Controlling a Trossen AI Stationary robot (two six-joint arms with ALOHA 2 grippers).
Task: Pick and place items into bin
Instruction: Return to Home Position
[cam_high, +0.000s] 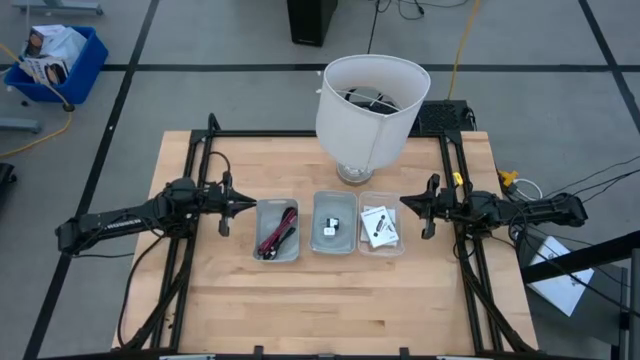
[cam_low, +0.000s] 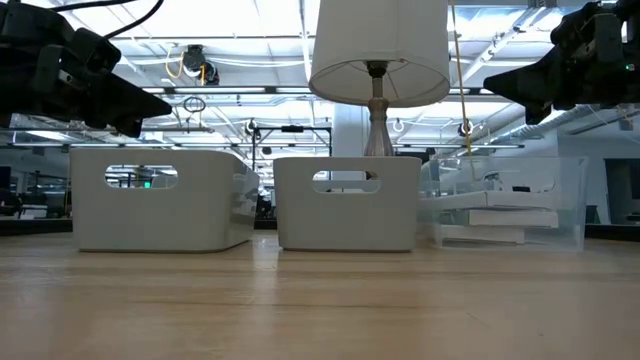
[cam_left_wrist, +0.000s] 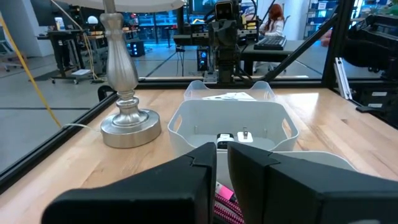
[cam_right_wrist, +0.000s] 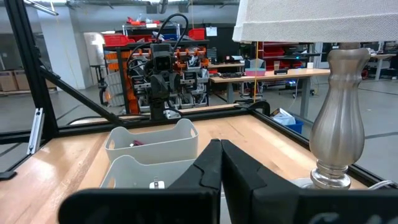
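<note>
Three small bins stand in a row on the table. The left grey bin holds coiled black and dark-red cables, which also show in the left wrist view. In the middle grey bin lie a tiny black cube and a tiny white block. The clear right bin holds white card packets. My left gripper hovers slightly open just left of the row. My right gripper hovers shut just right of it. Both are above bin height in the low view.
A big white lampshade on a silver lamp base stands right behind the middle and right bins. Black frame rails run along the table's left and right sides. Bare wood lies in front of the bins.
</note>
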